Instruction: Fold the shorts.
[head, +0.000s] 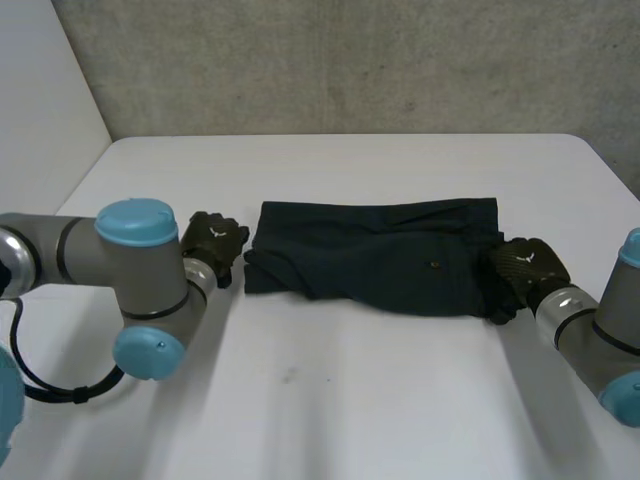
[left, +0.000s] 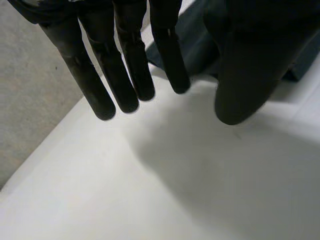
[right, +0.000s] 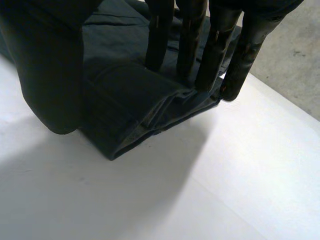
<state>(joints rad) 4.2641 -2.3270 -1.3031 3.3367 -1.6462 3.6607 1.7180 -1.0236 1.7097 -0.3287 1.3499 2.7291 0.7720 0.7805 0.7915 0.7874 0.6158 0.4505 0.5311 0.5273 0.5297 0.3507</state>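
Dark blue-green shorts (head: 380, 260) lie folded in a flat band across the middle of the white table (head: 350, 400). My left hand (head: 215, 245) hovers at their left end, open, with straight fingers (left: 125, 75) over bare table and the shorts' edge (left: 197, 50) just behind them. At the right end sits my right hand (head: 525, 265), also open. Its straight fingertips (right: 190, 40) rest on top of the cloth (right: 130, 100) near the folded corner, while the thumb (right: 50, 75) stands apart beside the edge and holds nothing.
A grey concrete wall (head: 350, 60) runs behind the table's far edge. White tabletop stretches in front of the shorts and to both sides.
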